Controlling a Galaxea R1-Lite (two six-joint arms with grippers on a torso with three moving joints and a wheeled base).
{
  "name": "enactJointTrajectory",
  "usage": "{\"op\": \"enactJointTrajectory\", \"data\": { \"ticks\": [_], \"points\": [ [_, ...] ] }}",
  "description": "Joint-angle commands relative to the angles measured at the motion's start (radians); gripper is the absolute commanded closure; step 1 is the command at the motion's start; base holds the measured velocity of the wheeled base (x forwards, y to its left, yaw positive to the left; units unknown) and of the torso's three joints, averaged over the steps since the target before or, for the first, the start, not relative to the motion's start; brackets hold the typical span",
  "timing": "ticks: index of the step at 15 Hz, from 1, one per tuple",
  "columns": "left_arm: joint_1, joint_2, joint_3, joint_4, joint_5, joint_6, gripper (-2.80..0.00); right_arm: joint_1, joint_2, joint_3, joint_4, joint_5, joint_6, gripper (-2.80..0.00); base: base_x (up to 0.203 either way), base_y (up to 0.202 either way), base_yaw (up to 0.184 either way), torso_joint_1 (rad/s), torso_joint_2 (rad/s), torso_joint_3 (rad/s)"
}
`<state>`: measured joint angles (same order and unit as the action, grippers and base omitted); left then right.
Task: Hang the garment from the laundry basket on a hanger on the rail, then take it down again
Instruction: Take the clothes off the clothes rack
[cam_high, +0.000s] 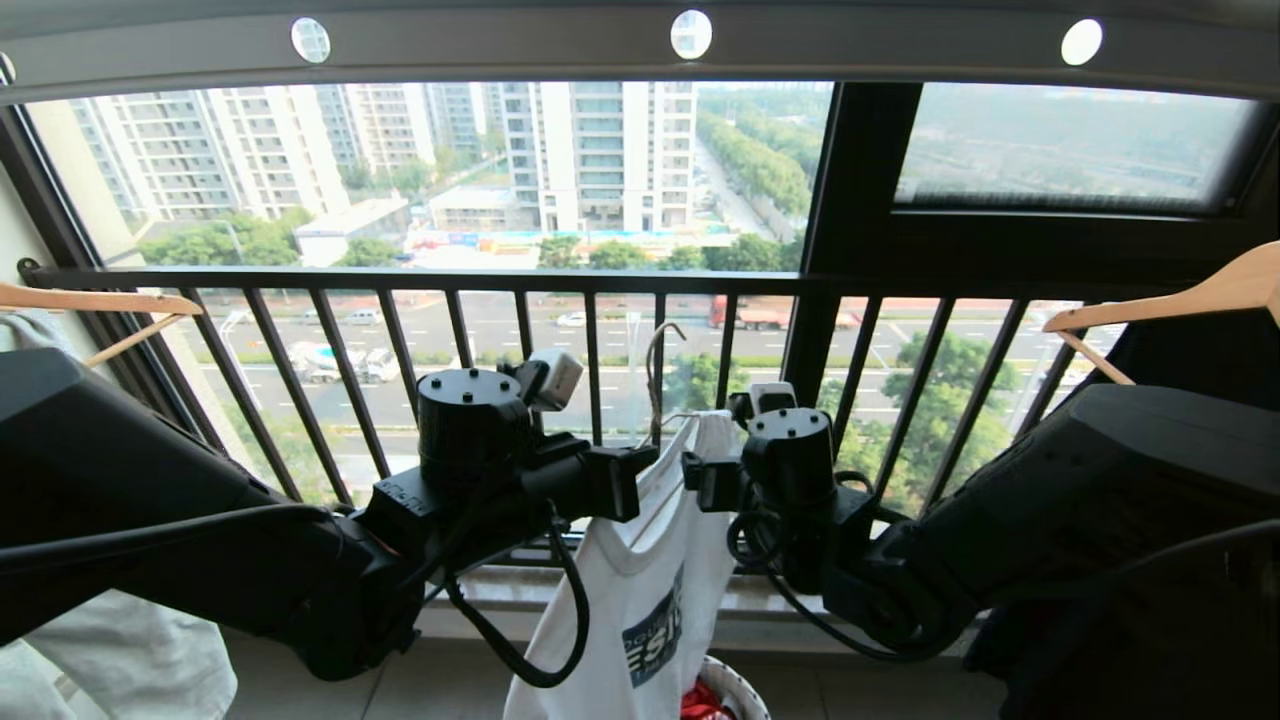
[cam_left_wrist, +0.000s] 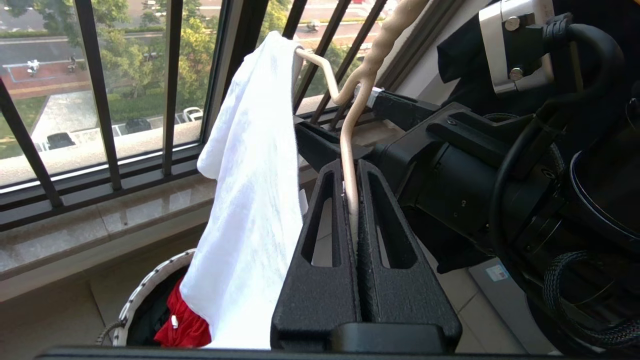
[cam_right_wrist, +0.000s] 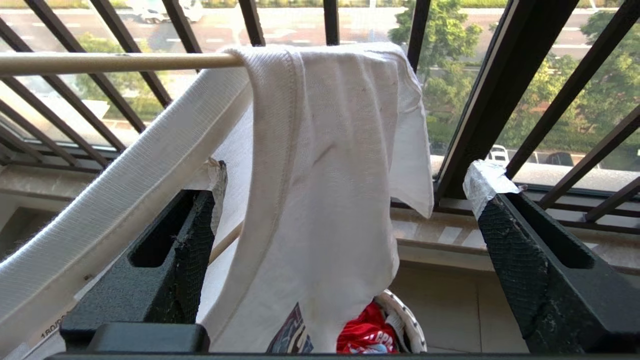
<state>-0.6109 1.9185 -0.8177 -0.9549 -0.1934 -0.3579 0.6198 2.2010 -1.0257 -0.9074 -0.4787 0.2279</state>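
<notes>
Left claw (cam_left_wrist: 354, 210) clenched on hanger (cam_left_wrist: 350, 150) neck; right claw (cam_right_wrist: 345, 210) released, garment (cam_right_wrist: 325, 175) draped between its jaws. We steady hanger, seat second shoulder before lifting to rail (cam_high: 640, 45).

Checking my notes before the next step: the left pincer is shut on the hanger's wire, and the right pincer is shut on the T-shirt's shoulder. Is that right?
Not quite. The left pincer is shut on the hanger, but the right pincer is open: the right wrist view shows its fingers spread wide on either side of the T-shirt, not clamping it.
</notes>
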Motion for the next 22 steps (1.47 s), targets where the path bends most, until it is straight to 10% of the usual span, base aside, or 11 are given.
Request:
{"op": "enactJointTrajectory", "data": {
  "ticks": [1, 14, 15, 22],
  "points": [
    [0.000, -0.016, 0.003, -0.005, -0.001, -0.003, 0.00, -0.029, 0.011, -0.021, -0.008, -0.005, 0.001, -2.80, 0.000, 0.000, 0.000, 0.000, 0.00, 0.000],
    [-0.036, -0.021, 0.022, -0.007, 0.000, -0.004, 0.00, -0.068, 0.032, -0.051, -0.013, -0.006, 0.001, -2.80, 0.000, 0.000, 0.000, 0.000, 0.00, 0.000],
    [-0.036, -0.021, 0.022, -0.007, 0.000, -0.004, 0.00, -0.069, 0.031, -0.053, -0.013, -0.006, 0.001, 0.00, 0.000, 0.000, 0.000, 0.000, 0.00, 0.000],
    [-0.021, 0.024, -0.014, -0.007, 0.081, 0.002, 0.00, -0.077, 0.017, -0.051, -0.013, -0.006, 0.001, 0.00, 0.000, 0.000, 0.000, 0.000, 0.00, 0.000]
  ]
}}
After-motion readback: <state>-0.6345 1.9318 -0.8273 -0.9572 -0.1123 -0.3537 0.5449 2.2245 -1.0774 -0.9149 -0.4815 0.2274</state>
